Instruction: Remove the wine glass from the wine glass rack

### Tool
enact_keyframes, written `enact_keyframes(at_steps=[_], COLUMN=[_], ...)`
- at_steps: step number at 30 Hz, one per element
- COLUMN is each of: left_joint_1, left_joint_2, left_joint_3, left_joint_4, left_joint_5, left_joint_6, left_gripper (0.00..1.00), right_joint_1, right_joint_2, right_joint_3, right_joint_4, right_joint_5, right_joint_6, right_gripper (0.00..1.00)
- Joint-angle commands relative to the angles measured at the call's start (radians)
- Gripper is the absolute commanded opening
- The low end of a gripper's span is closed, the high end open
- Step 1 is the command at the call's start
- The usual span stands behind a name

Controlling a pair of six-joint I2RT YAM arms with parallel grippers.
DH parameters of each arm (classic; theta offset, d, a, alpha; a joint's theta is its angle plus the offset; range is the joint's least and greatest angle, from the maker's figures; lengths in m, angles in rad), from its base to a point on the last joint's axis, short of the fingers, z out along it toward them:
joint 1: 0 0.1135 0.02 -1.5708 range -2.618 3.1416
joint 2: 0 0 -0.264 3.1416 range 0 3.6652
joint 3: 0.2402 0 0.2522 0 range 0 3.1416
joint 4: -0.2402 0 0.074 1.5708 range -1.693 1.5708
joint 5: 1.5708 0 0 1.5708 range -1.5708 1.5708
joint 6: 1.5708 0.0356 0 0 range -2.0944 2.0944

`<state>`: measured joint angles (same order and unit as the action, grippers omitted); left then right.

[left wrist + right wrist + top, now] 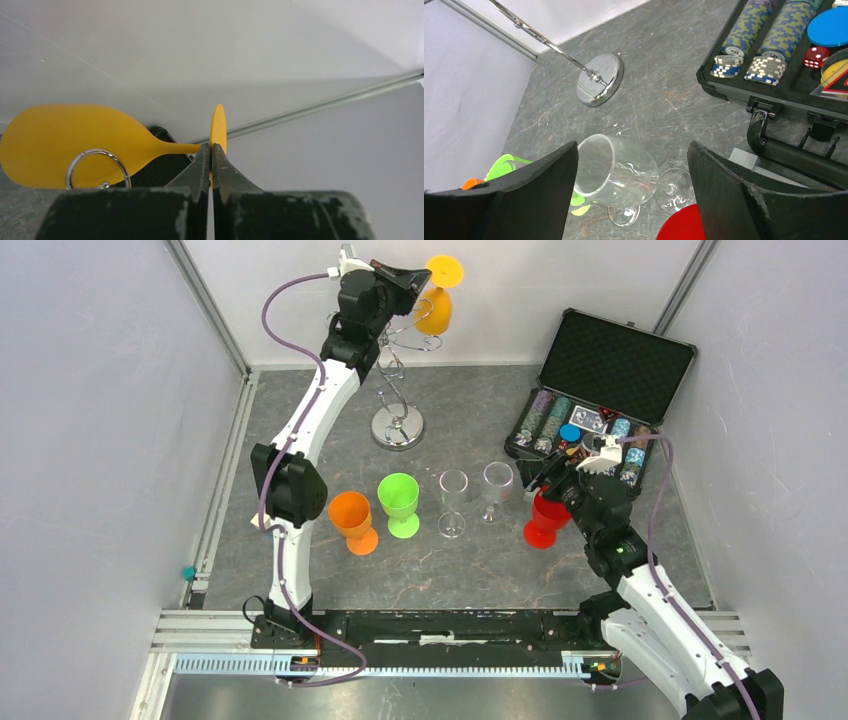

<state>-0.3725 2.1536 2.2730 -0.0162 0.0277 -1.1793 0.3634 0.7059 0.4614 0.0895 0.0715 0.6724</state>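
A yellow wine glass (436,308) hangs upside down at the top of the wine glass rack (397,427), a shiny silver stand at the back of the table. My left gripper (424,282) is shut on the glass's round foot (218,127), edge-on between the fingers (200,165). The yellow bowl (60,140) lies to the left, with a rack ring (97,167) in front of it. I cannot tell whether the glass still rests on the rack. My right gripper (633,150) is open above a red glass (545,520), gripping nothing.
Orange (352,520), green (399,503) and two clear glasses (453,502) (497,488) stand in a row mid-table. An open black poker-chip case (600,390) sits at the back right. White walls and metal rails enclose the table.
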Motion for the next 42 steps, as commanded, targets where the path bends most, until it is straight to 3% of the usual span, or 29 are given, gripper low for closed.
enact_keyframes(at_steps=[1, 8, 11, 26, 31, 38, 42], left_joint_1=[0.003, 0.002, -0.007, -0.064, -0.096, -0.132, -0.14], left_joint_2=[-0.058, -0.099, -0.137, -0.28, -0.366, -0.529, -0.622], left_joint_3=[-0.014, -0.104, -0.192, -0.364, -0.485, -0.706, -0.807], left_joint_4=[0.116, 0.246, 0.352, 0.461, 0.482, 0.562, 0.582], left_joint_5=[0.11, 0.205, 0.214, 0.264, 0.258, 0.228, 0.198], left_joint_6=[-0.013, -0.136, -0.21, -0.394, -0.49, -0.625, -0.666], left_gripper=[0.02, 0.02, 0.02, 0.02, 0.02, 0.02, 0.02], right_joint_1=[-0.004, -0.005, -0.004, -0.003, -0.003, -0.001, 0.001], right_joint_2=[-0.034, -0.074, -0.072, -0.011, 0.059, 0.192, 0.251], right_joint_3=[0.061, 0.085, 0.085, 0.121, 0.091, 0.051, 0.048], right_joint_4=[0.053, 0.12, 0.202, 0.364, 0.536, 0.933, 1.027], right_joint_5=[-0.037, -0.068, -0.148, -0.207, -0.248, -0.294, -0.281], right_joint_6=[-0.01, -0.015, 0.02, 0.167, 0.296, 0.375, 0.409], right_gripper=[0.86, 0.91, 0.92, 0.93, 0.94, 0.96, 0.96])
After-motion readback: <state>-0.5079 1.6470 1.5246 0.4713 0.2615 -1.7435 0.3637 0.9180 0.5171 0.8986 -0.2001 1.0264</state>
